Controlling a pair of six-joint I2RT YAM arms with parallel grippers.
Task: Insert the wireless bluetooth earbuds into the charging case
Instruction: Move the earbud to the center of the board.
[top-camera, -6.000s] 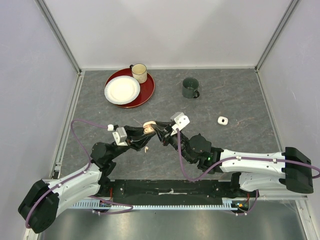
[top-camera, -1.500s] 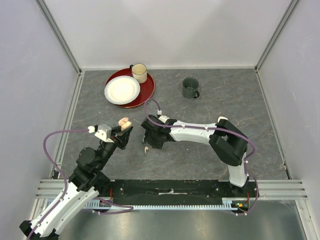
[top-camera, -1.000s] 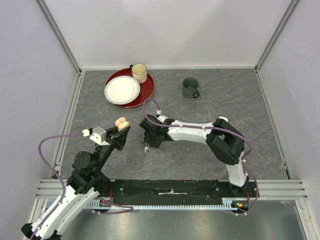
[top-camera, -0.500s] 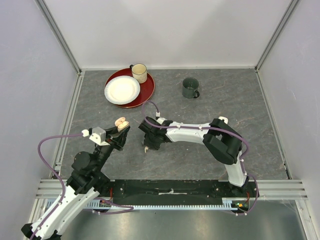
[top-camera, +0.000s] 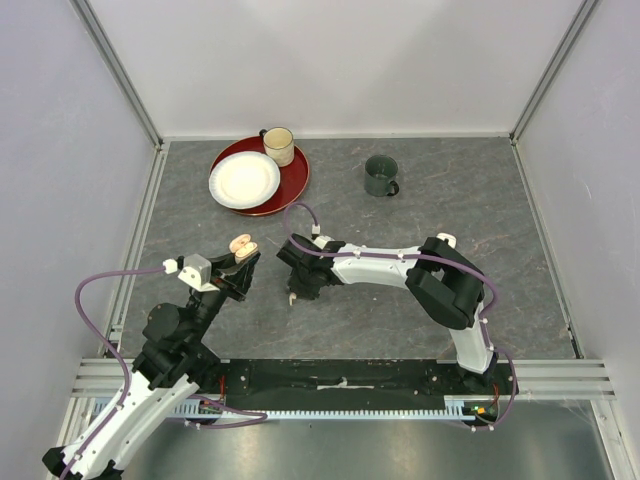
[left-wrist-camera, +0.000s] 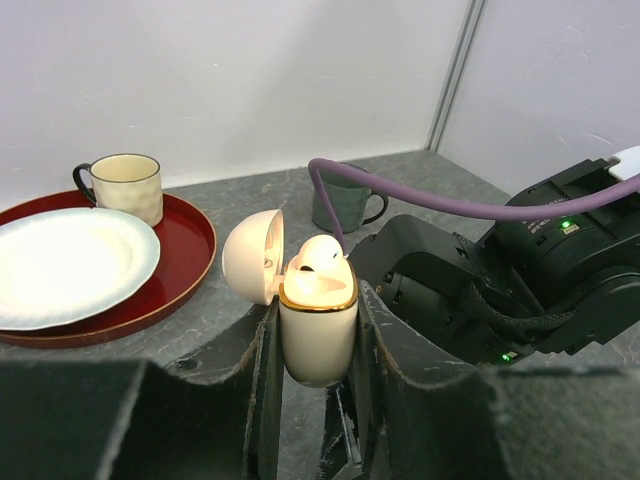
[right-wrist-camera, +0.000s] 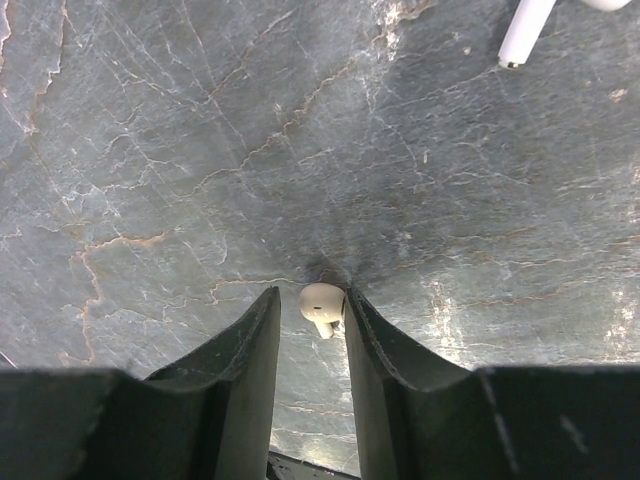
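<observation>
Grey table (top-camera: 480, 200); left gripper (left-wrist-camera: 316, 303) holds the open charging case (left-wrist-camera: 318, 340); right gripper (right-wrist-camera: 311, 295) sits slightly open around an earbud (right-wrist-camera: 322, 303); it should squeeze next.

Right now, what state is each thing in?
charging case: lid open, upright, clamped in left gripper
earbud in case: seated, head protruding
loose earbud: lying on table between fingers of open right gripper
second loose earbud: lying on table, untouched
cream mug: upright on red tray
green mug: upright on table

Earbud (left-wrist-camera: 318, 254) in case (left-wrist-camera: 318, 335); cup (left-wrist-camera: 125, 185) on tray (left-wrist-camera: 192, 250)
</observation>
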